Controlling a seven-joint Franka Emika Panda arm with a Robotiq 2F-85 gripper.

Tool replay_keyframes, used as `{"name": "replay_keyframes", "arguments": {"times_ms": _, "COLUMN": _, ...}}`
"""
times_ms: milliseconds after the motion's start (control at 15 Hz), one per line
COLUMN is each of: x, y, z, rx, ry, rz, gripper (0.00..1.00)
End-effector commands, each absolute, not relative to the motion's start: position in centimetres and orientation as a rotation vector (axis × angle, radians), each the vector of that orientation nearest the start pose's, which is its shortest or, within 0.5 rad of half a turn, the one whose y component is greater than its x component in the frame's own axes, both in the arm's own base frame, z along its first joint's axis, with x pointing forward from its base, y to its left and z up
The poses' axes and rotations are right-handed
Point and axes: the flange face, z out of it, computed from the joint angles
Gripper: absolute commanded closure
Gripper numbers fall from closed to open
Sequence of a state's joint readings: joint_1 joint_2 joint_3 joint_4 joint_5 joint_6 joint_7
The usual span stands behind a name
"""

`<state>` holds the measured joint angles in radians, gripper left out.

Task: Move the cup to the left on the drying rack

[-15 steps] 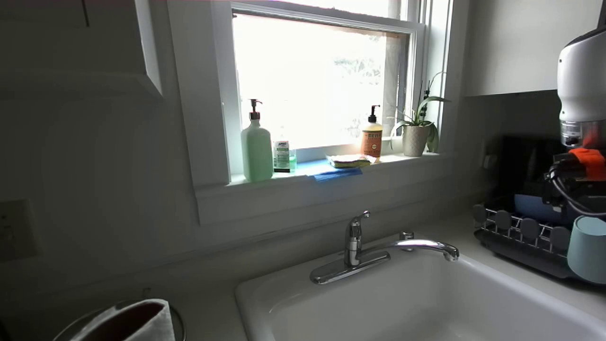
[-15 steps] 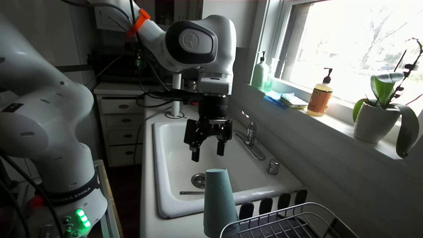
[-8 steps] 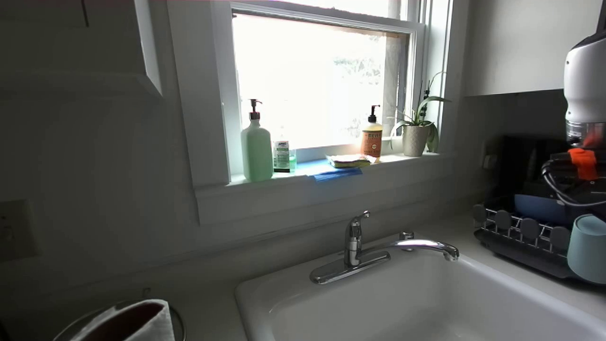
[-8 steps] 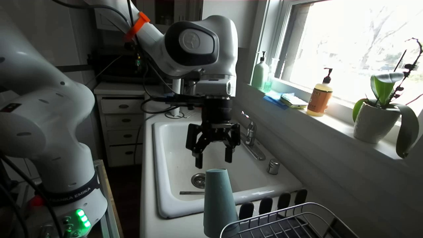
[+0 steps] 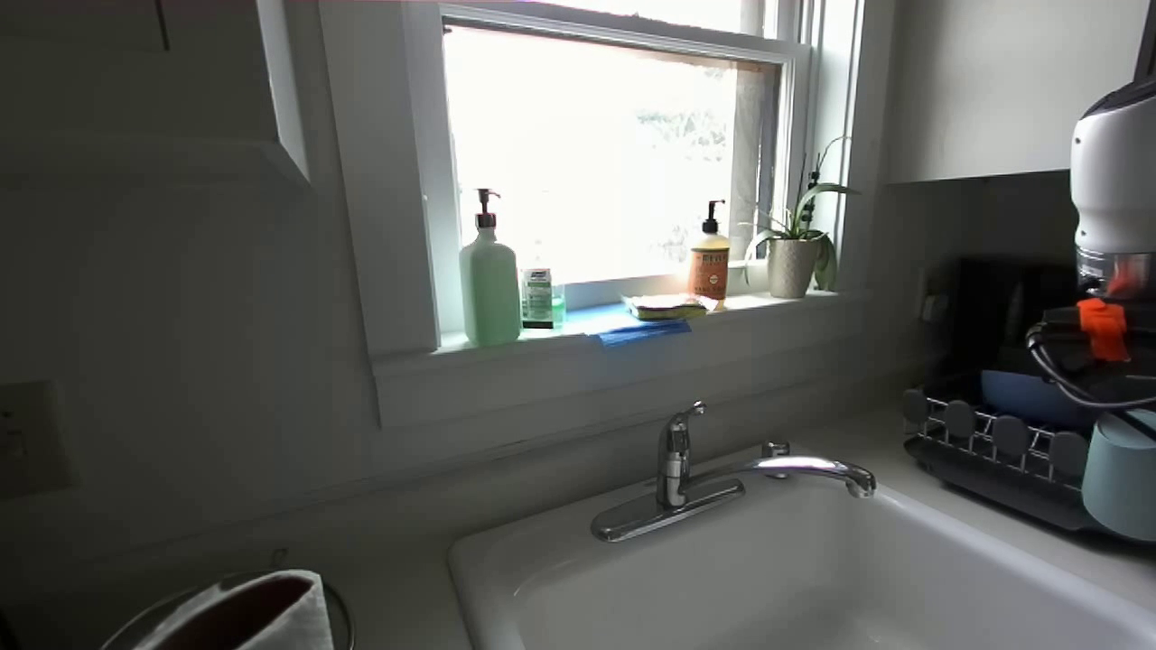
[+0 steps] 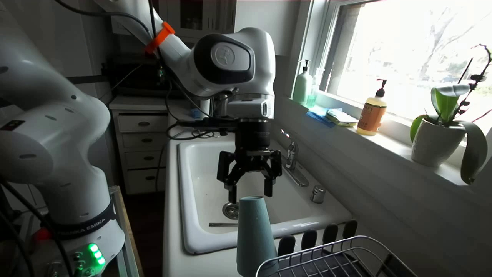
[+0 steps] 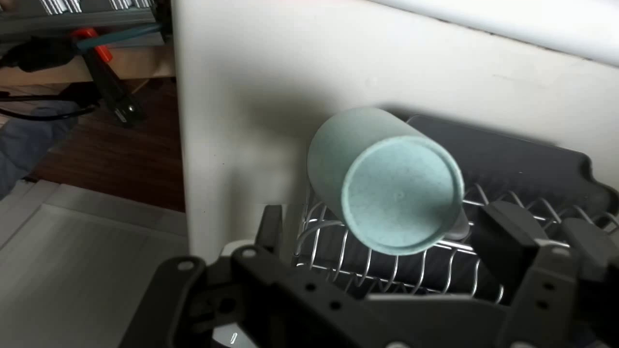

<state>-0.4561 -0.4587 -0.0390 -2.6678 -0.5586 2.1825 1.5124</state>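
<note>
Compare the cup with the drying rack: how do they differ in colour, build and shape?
Colour: the cup is pale blue-green; the drying rack is dark grey with silvery wire.
Build: the cup has smooth, closed walls; the drying rack is largely open wirework.
Shape: the cup is tall and tapered, narrow end up; the drying rack is low and wide.
Shared: both are beside the sink, and the fingers grip neither.

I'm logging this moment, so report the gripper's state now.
Gripper: open and holding nothing; the cup is not in its grasp.
</note>
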Motion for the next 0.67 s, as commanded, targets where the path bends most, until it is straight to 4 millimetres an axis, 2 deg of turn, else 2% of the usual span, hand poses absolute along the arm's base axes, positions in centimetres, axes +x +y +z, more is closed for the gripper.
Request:
{"name": "replay_keyframes", "arguments": {"times_ms": 0, "x": 32.9, "y": -20.3, "z": 37.7, "rx": -2.318, "ry": 2.591, "rz": -0.422, "gripper": 0.00}}
{"name": "replay_keyframes", "arguments": {"times_ms": 267, "x": 33.2, "y": -20.7, "z": 36.7, "rx": -2.303, "ry": 2.587, "rz": -0.426, "gripper": 0.00}}
{"name": "replay_keyframes", "arguments": {"times_ms": 600, "x": 33.0, "y": -21.5, "z": 35.7, "rx": -2.317, "ry": 2.619, "rz": -0.349, "gripper": 0.00}}
